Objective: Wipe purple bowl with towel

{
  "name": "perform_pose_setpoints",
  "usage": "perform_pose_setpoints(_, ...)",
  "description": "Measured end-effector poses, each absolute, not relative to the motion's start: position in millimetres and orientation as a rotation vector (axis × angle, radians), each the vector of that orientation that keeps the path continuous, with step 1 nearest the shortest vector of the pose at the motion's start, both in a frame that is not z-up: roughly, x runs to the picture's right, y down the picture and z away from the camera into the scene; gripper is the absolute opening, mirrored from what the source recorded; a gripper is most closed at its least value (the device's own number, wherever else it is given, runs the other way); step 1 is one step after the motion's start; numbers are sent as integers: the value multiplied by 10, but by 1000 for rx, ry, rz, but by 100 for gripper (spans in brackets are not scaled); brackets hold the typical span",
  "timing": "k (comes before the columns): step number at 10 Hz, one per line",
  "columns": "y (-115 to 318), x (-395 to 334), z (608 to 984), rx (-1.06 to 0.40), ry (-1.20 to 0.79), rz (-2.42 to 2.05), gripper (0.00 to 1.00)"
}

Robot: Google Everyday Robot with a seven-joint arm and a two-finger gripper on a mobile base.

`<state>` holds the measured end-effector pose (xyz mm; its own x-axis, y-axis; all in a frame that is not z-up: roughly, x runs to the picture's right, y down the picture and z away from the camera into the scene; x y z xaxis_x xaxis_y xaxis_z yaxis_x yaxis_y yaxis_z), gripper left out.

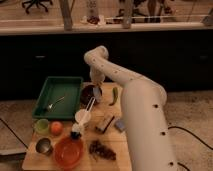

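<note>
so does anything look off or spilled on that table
Nothing clearly spilled. A dark clump lies bare on the table beside the orange bowl, not in any dish. The gripper is at the purple bowl.

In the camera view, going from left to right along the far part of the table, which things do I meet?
In order: green tray → purple bowl → green vegetable. The gripper is over the bowl's right side.

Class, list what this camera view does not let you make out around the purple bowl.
Camera view:
Purple bowl: right side hidden by the gripper over it.
Towel: none can be picked out; the gripper may hide it.
Dark heap by the orange bowl: too small to identify.
Arm: base cut off by the bottom edge.
</note>
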<state>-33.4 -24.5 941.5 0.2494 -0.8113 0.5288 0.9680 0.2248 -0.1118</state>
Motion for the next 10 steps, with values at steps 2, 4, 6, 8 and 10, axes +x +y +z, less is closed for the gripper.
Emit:
perform_pose_setpoints(2, -314, -441, 9459, -435, -404, -1287, 2)
perform_pose_setpoints(4, -300, -707, 9404, -397, -448, -1336, 2)
perform_pose_setpoints(6, -223, -980, 9265, -363, -511, -1397, 2)
perform_pose_setpoints(8, -133, -1061, 9112, -350, -555, -1443, 2)
perform_pose_setpoints(10, -44, -1038, 8975, -361, -592, -1469, 2)
